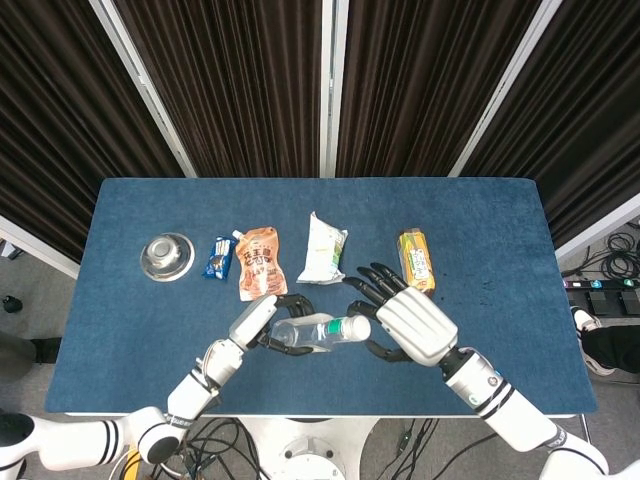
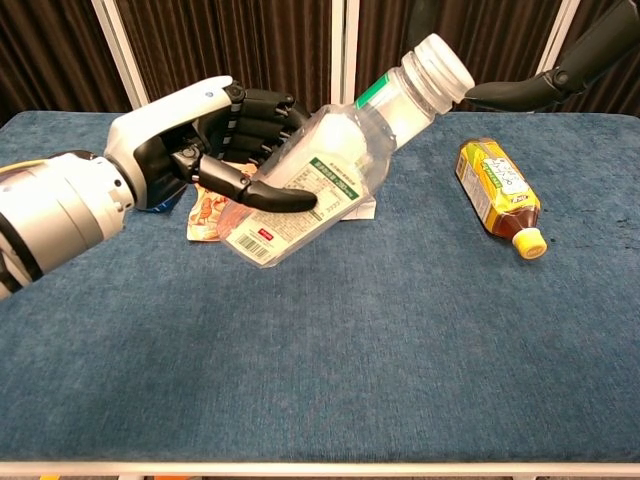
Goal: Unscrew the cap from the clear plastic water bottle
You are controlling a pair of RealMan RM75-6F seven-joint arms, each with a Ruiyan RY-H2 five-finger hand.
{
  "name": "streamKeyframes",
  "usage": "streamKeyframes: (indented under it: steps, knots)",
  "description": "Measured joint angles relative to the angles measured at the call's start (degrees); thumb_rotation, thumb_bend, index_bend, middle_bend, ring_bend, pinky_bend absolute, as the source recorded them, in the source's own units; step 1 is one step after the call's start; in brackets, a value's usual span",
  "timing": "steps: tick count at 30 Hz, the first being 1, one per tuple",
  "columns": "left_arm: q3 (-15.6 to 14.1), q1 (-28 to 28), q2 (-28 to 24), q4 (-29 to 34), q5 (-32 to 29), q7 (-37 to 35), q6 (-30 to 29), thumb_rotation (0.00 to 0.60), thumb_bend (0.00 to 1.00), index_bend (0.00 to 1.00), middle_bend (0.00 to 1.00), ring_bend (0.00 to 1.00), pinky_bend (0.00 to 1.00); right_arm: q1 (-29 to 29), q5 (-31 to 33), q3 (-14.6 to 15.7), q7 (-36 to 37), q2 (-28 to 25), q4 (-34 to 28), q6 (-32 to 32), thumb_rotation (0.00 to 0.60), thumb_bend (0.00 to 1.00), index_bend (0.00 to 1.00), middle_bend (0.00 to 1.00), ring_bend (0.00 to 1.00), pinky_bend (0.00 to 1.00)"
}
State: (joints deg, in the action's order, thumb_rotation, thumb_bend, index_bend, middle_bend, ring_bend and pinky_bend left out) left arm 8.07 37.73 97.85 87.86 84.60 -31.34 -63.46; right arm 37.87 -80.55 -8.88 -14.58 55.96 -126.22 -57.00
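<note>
I see the clear bottle [image 2: 320, 175] tilted, white cap [image 2: 443, 64] still on — my left hand [image 2: 205, 140] grips its body, my right hand [image 1: 405, 320] spread beside the cap.

A clear bottle [image 2: 320, 175] with a white cap [image 2: 441, 68] and green-banded white label is held above a deep blue table [image 1: 500, 215], beside a yellow bottle [image 1: 416, 259], orange pouch [image 1: 260, 262], white packet [image 1: 325, 249] and silver bowl [image 1: 167, 254].
</note>
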Motion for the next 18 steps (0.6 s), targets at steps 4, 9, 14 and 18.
streamKeyframes:
  steps: [4,9,14,18]
  knots:
    - [0.01,0.01,-0.16,0.14,-0.11,-0.07,0.12,0.6,0.26,0.62,0.58,0.51,0.48,0.08,0.27,-0.09,-0.15,0.18,0.14,-0.04,0.6,0.25,0.4,0.11,0.0,0.0]
    - [0.02,-0.01,-0.36,0.44,-0.12,-0.37,0.16,0.6,0.26,0.62,0.58,0.51,0.48,0.25,0.78,-0.23,-0.56,0.47,0.21,-0.07,0.6,0.25,0.42,0.11,0.0,0.0]
    - [0.08,0.0,-0.65,0.94,-0.39,-0.6,0.46,0.6,0.26,0.62,0.58,0.51,0.48,0.43,0.87,-0.36,-1.06,1.04,0.41,-0.27,0.6,0.25,0.44,0.12,0.0,0.0]
    - [0.21,0.02,-0.85,1.14,-0.53,-0.82,0.55,0.6,0.26,0.62,0.58,0.51,0.48,0.55,0.91,-0.68,-1.51,1.85,0.86,-0.9,0.6,0.3,0.48,0.14,0.0,0.0]
